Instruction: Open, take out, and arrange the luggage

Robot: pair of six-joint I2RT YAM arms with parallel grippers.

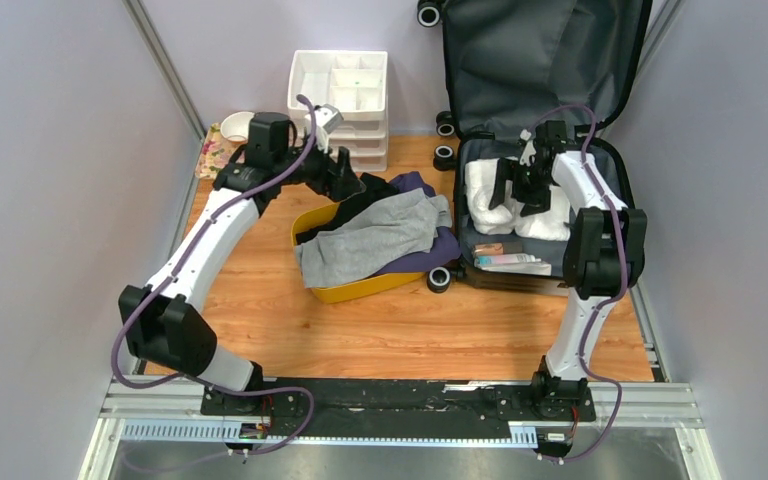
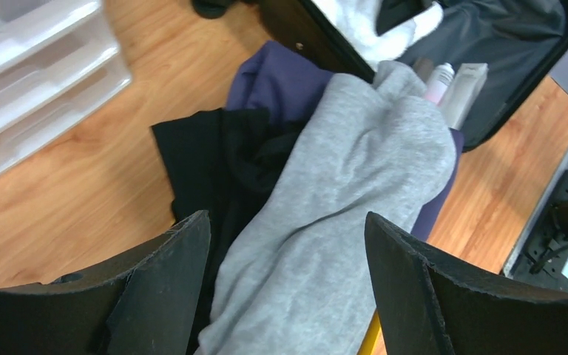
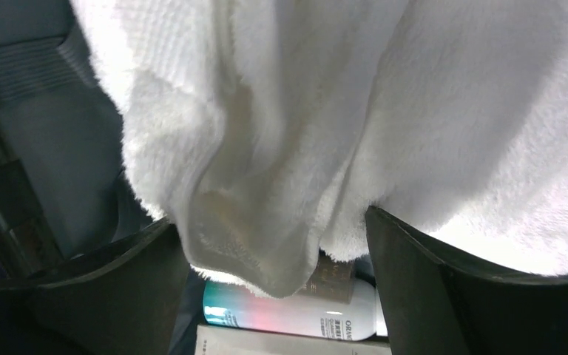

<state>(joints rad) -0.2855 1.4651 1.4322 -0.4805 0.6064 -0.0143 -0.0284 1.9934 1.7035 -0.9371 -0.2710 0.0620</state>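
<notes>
The luggage [image 1: 520,60] stands open at the back right, with its lid upright and its grey lining showing [image 2: 503,66] [image 3: 52,148]. White towels [image 1: 485,195] [image 3: 340,111] and a toiletry tube [image 1: 510,260] [image 3: 296,310] lie in its base. My right gripper [image 1: 520,190] [image 3: 270,222] is open inside the case, with a fold of towel hanging between its jaws. My left gripper [image 1: 352,185] [image 2: 287,220] is open and empty, just above a grey garment [image 1: 370,240] [image 2: 340,222] in the yellow bin [image 1: 360,290].
A black garment [image 1: 375,190] [image 2: 214,155] and a purple one [image 1: 440,255] [image 2: 281,81] also lie in the bin. A white drawer organizer [image 1: 338,90] [image 2: 37,74] stands at the back. A white bowl [image 1: 232,128] sits at the back left. Walls close in on both sides.
</notes>
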